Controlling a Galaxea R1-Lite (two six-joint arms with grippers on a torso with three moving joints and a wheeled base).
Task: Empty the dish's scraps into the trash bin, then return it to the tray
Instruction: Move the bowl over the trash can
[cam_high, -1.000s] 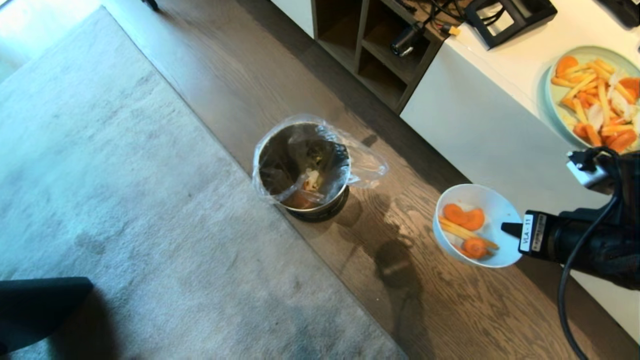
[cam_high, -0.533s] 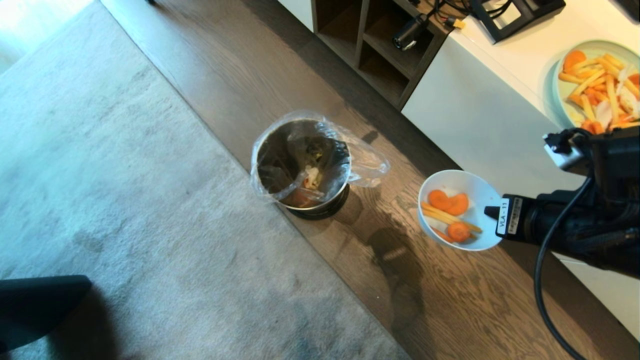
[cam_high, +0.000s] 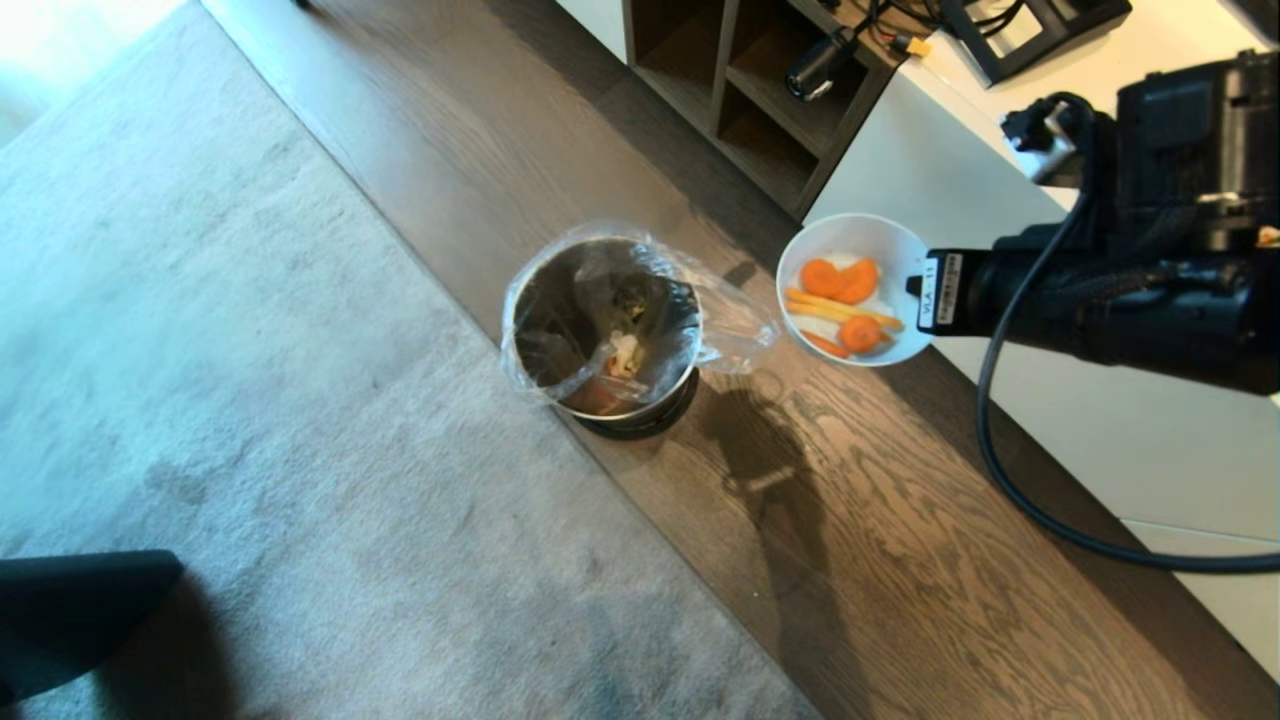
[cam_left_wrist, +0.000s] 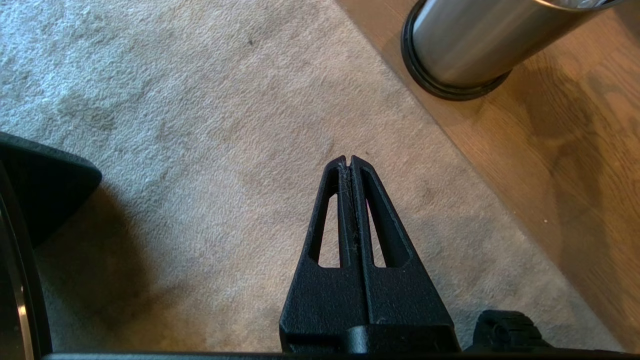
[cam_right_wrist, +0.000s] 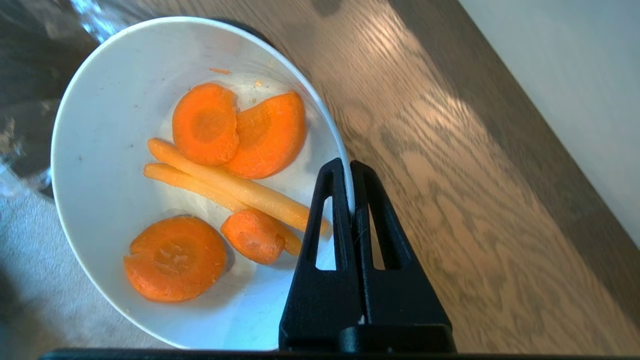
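Note:
The dish (cam_high: 852, 240) is a small white bowl held in the air just to the right of the trash bin (cam_high: 600, 330), roughly level. My right gripper (cam_high: 915, 285) is shut on its rim, one finger inside and one outside, as the right wrist view shows (cam_right_wrist: 349, 167). The scraps (cam_right_wrist: 220, 170), orange carrot slices and pale yellow strips, lie in the dish (cam_right_wrist: 125, 100). The steel trash bin has a clear liner bag and some scraps at its bottom. My left gripper (cam_left_wrist: 348, 160) hangs shut and empty over the carpet, near the bin's black base (cam_left_wrist: 450, 90). The tray is out of view.
A grey carpet (cam_high: 250, 400) covers the floor left of the bin, wood floor (cam_high: 850, 550) to its right. A white counter (cam_high: 1000, 270) and a wooden shelf unit (cam_high: 760, 90) stand behind my right arm. A dark object (cam_high: 70, 610) sits at the lower left.
My right gripper has carried the dish up and to the left, from low over the wood floor to just beside the bin's rim. The view shifted slightly; my arm now hides the pale-green plate.

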